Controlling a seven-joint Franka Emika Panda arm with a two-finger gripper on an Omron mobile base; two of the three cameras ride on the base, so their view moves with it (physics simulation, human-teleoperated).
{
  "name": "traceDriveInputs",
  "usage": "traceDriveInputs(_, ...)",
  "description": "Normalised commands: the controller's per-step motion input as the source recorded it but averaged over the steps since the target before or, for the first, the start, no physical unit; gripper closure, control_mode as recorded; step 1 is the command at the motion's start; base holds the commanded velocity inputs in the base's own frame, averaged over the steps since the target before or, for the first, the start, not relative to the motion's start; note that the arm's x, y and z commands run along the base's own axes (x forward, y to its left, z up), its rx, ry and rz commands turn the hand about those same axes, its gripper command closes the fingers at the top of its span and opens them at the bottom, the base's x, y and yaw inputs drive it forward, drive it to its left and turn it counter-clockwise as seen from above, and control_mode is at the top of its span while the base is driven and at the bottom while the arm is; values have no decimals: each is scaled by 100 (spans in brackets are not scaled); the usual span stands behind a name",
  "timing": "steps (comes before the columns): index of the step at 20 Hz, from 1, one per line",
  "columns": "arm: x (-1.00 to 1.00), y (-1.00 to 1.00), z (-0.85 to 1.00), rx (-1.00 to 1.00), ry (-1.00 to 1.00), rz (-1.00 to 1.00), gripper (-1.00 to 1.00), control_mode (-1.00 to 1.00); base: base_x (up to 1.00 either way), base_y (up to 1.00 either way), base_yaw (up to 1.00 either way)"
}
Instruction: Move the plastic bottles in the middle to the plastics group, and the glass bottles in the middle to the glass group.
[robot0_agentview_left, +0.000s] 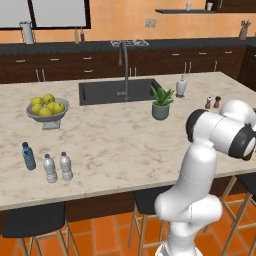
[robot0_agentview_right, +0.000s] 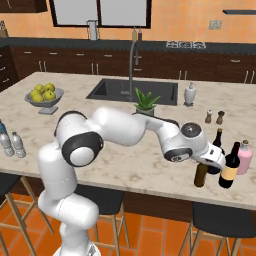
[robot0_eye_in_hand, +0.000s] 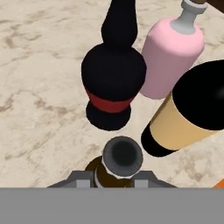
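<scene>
My gripper (robot0_agentview_right: 203, 164) is shut on the neck of the slim brown-olive glass bottle (robot0_agentview_right: 201, 176), which stands upright at the counter's front right. In the hand view its dark cap (robot0_eye_in_hand: 122, 154) sits between my fingertips (robot0_eye_in_hand: 81, 177). Just beyond it is the glass group: the round-bodied red-banded bottle (robot0_eye_in_hand: 113, 74). The tall black wine bottle (robot0_agentview_right: 230, 169) with its yellow-tan label (robot0_eye_in_hand: 175, 124) stands right beside it. Far left stands the plastics group: a blue bottle (robot0_agentview_left: 28, 156) and two clear ones (robot0_agentview_left: 49, 168) (robot0_agentview_left: 65, 166). I cannot tell which clear one came from the middle.
A pink bottle (robot0_agentview_right: 244, 157) stands behind the wine bottle. Salt and pepper shakers (robot0_agentview_right: 214, 117), a potted plant (robot0_agentview_right: 145, 102), a soap dispenser (robot0_agentview_right: 189, 94), the sink (robot0_agentview_right: 132, 91) and a fruit bowl (robot0_agentview_left: 47, 111) share the counter. The front edge lies close below the bottles.
</scene>
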Motion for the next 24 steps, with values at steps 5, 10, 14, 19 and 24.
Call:
traceDriveInputs(5,13,0,0,0,0,0,100,-100,0,0,0)
traceDriveInputs(10,0,-5,0,5,0,0,100,-100,0,0,0)
traceDriveInputs(14,0,-3,0,4,0,0,100,-100,0,0,0)
traceDriveInputs(19,0,0,0,2,0,0,-100,-100,0,0,0)
traceDriveInputs(24,0,0,0,0,0,0,-100,-100,0,0,0)
